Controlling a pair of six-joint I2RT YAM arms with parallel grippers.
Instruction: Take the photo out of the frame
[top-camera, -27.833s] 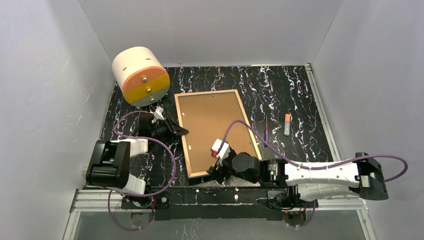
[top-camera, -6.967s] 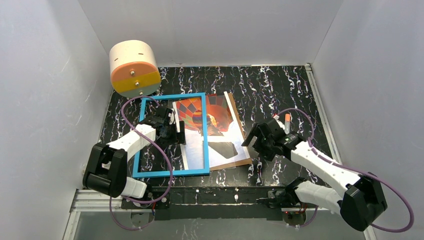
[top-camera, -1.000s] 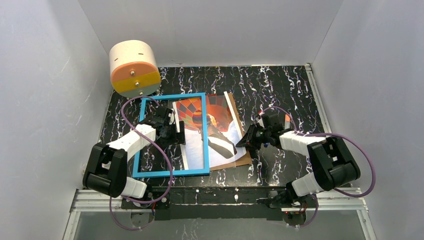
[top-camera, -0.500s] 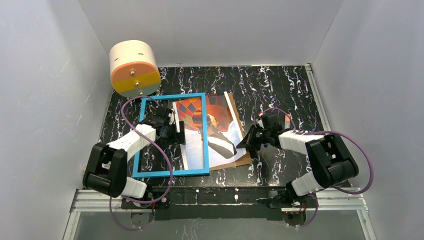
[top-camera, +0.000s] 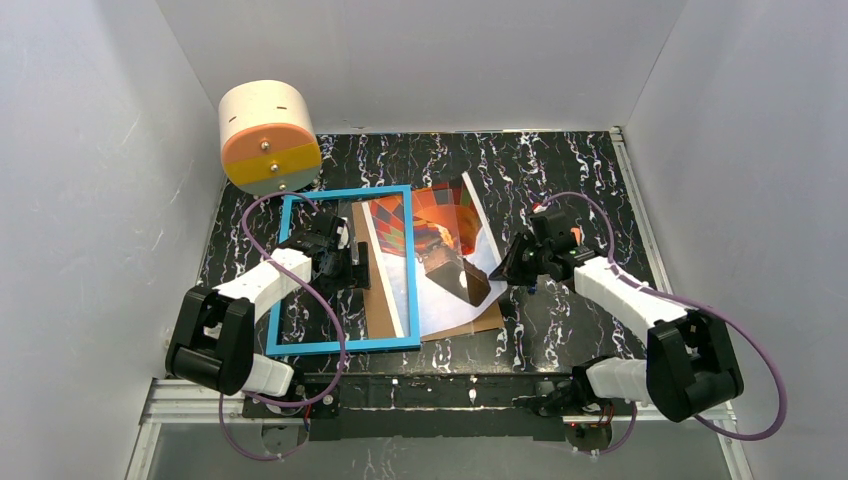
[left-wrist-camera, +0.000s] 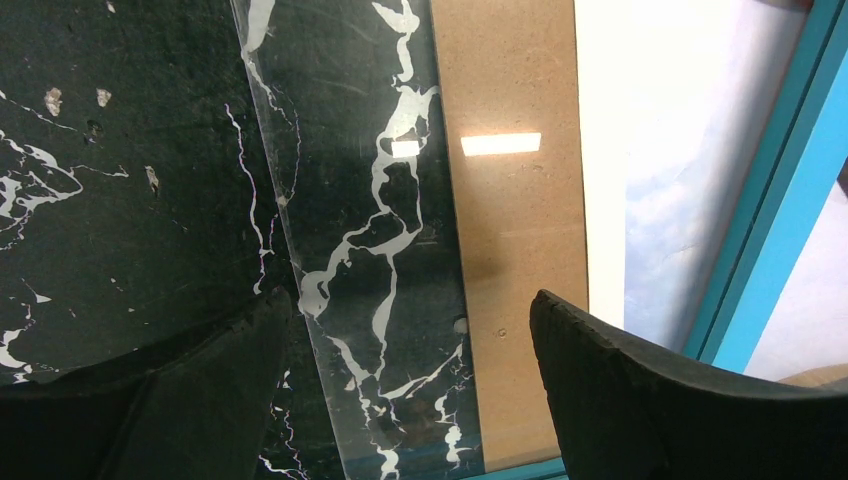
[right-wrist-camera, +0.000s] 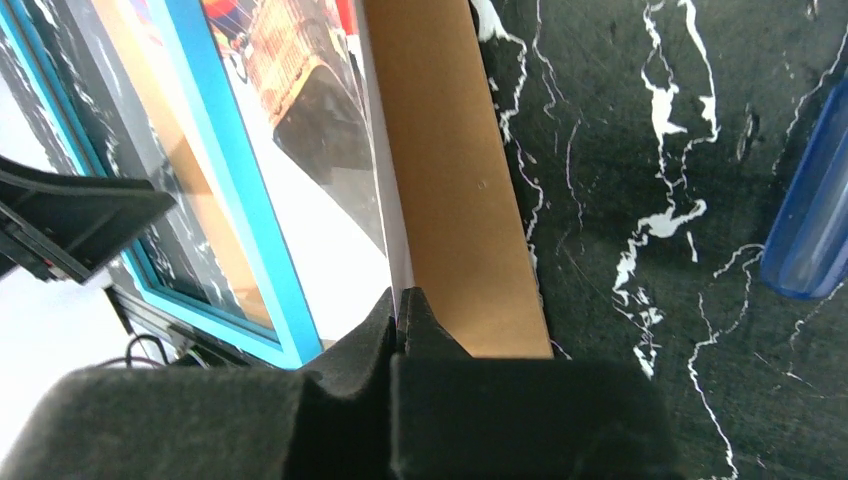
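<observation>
1. Since half a second ago my right hand (top-camera: 503, 272) has drawn the photo (top-camera: 445, 225) to the right and turned it. A strip of brown board (top-camera: 381, 295) now lies bare inside the frame (top-camera: 345, 193) where print lay before.
2. My right hand is closed tight on the photo's thin white right edge. The wrist view shows the two pads of the right hand (right-wrist-camera: 400, 310) meeting on that edge, with the board (right-wrist-camera: 450, 200) just beside it.
3. The photo is a large print. It shows an orange and red balloon with multicoloured panels at the far end, a dark basket near the middle, and blue sky paling to white cloud (right-wrist-camera: 330, 230) at the near end.
4. It lies askew across the board. Its left part is under the frame's right rail (right-wrist-camera: 240, 190) and its right part is outside the frame. The board's near right corner shows past it.
5. The frame is thin and bright blue and lies flat on the desk (top-camera: 560, 180), left of centre.
6. My left hand (top-camera: 352, 265) hangs inside the frame's opening with its fingers (left-wrist-camera: 680, 400) spread wide, gripping nothing. Below it a clear pane (left-wrist-camera: 340, 200) covers part of the desk and the board. I cannot tell whether I touch it.
7. A cream drum (top-camera: 270, 135) with an orange and yellow face stands at the far left, just beyond the frame.
</observation>
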